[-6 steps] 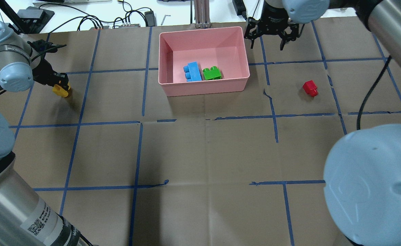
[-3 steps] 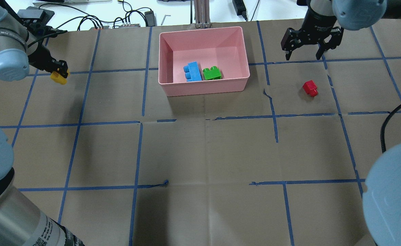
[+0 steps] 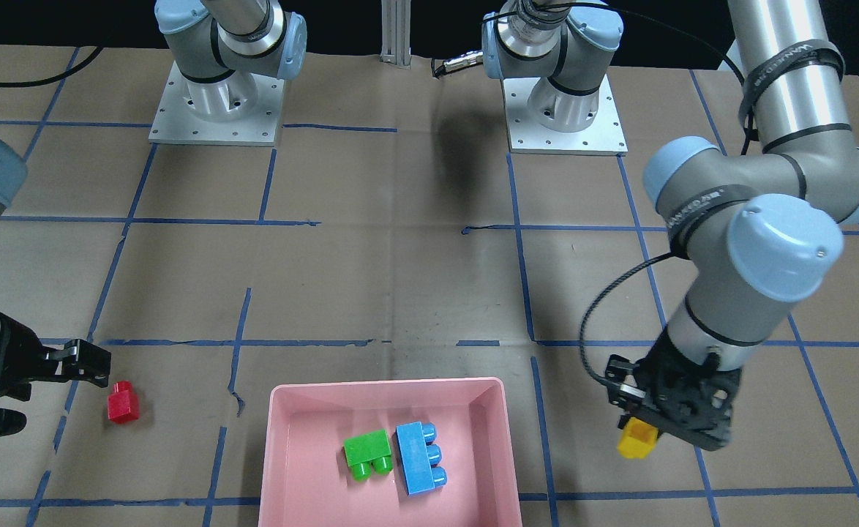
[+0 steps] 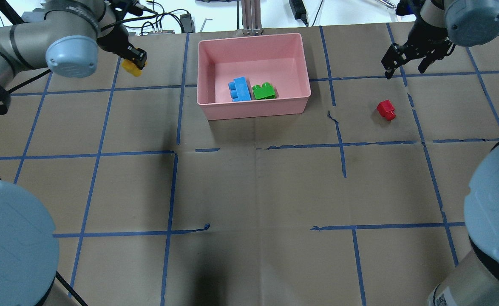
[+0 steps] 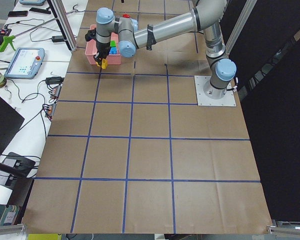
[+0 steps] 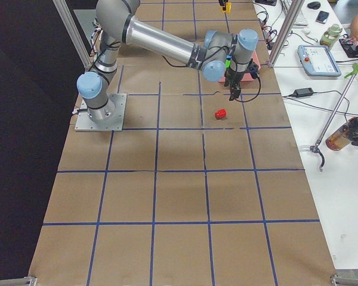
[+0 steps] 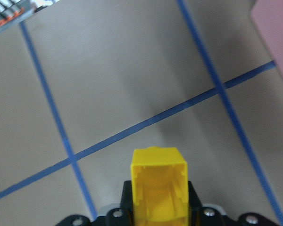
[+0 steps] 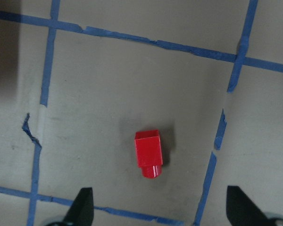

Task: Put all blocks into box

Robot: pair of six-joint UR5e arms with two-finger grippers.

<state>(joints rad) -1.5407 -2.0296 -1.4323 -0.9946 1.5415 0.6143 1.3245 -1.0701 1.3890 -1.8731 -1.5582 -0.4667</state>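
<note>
The pink box stands at the far middle of the table and holds the blue block and the green block; both also show in the front view, blue and green, inside the box. My left gripper is shut on the yellow block and holds it above the table, left of the box; the yellow block shows at the bottom centre of the left wrist view. The red block lies on the table right of the box. My right gripper is open and empty, beyond the red block.
An aluminium post stands just behind the box. Cables and devices lie on the white bench past the table's far edge. The two arm bases are bolted at the robot's side of the table.
My left gripper has carried the yellow block up and to the right, closer to the box. My right gripper has moved right from beside the box to beyond the red block.
</note>
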